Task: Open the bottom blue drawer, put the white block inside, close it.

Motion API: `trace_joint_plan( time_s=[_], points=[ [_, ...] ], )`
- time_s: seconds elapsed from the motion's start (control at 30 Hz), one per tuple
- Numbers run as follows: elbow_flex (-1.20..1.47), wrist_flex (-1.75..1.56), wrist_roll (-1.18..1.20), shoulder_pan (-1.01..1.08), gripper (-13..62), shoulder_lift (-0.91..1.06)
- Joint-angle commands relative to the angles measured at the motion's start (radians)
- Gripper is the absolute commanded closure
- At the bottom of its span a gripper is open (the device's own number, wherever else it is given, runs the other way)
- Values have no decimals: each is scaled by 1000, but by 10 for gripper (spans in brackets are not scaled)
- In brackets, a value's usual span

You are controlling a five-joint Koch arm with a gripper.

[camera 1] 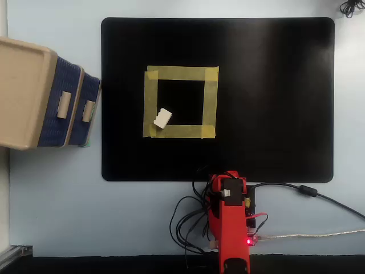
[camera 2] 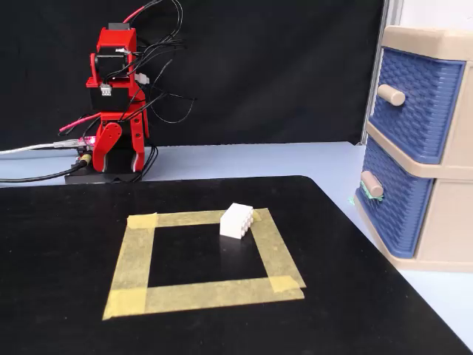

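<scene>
The white block lies on the black mat at the lower left corner of the yellow tape square; in the fixed view the block rests on the tape's far right corner. The bottom blue drawer is shut, its beige handle facing the mat; in the overhead view it is the right-hand blue front. The red arm is folded at its base, far from both. Its gripper hangs down, empty; the jaws' state is unclear.
The beige-topped cabinet stands off the mat's left edge, its upper blue drawer also shut. The black mat covers the table's middle. Cables bunch around the arm's base, and one runs off to the right.
</scene>
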Motion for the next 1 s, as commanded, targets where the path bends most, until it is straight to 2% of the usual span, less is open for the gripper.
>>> trace_joint_plan(
  time_s=[0.0, 0.3, 0.37, 0.5, 0.63, 0.67, 0.77, 0.87, 0.97],
  points=[
    [14, -26, 9, -18, 149, 37],
    [-14, -9, 8, -18, 151, 43],
    [-170, 17, 5, -20, 154, 44],
    [-664, 12, -81, -69, 158, -26],
    [-730, -178, -557, -423, 159, -213],
    [-729, -316, -784, -578, 159, -267],
    [-689, -792, -1302, -807, 159, -433],
    [-601, -1239, -1601, -831, 159, -522],
    [-482, -1732, -1672, -848, 158, -653]
  ],
)
